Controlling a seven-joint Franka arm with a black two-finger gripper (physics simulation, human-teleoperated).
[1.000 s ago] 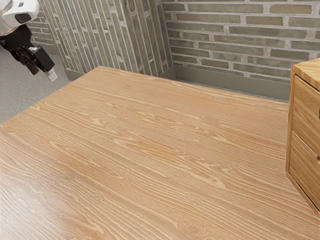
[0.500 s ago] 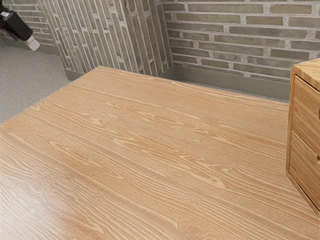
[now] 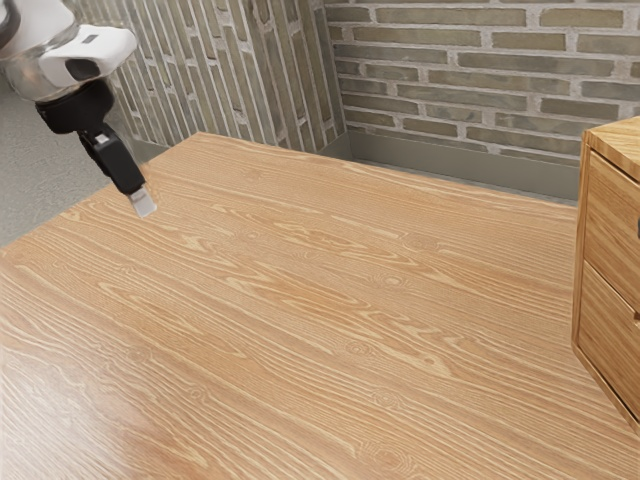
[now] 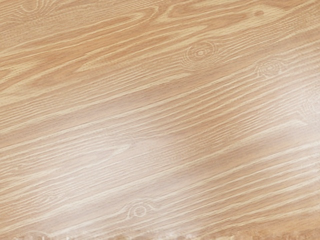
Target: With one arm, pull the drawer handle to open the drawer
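A wooden drawer cabinet (image 3: 608,262) stands at the exterior view's right edge, cut off by the frame. It has two drawer fronts, one above the other, and both look closed. A dark sliver of the upper drawer's handle (image 3: 637,228) shows at the very edge. My gripper (image 3: 143,203) hangs at the exterior view's upper left, pointing down and rightward just above the table's far left corner, far from the cabinet. Nothing is held in it. In the wrist view the wooden tabletop (image 4: 160,120) lies under my hand.
The wide wooden table (image 3: 300,320) stretches between my gripper and the cabinet. A brick wall (image 3: 480,70) runs behind it, and grey floor (image 3: 40,170) lies beyond the table's left edge.
My hand rose to the exterior view's top left corner, then swung back down and to the right. It now sits lower and closer to the table than one second ago.
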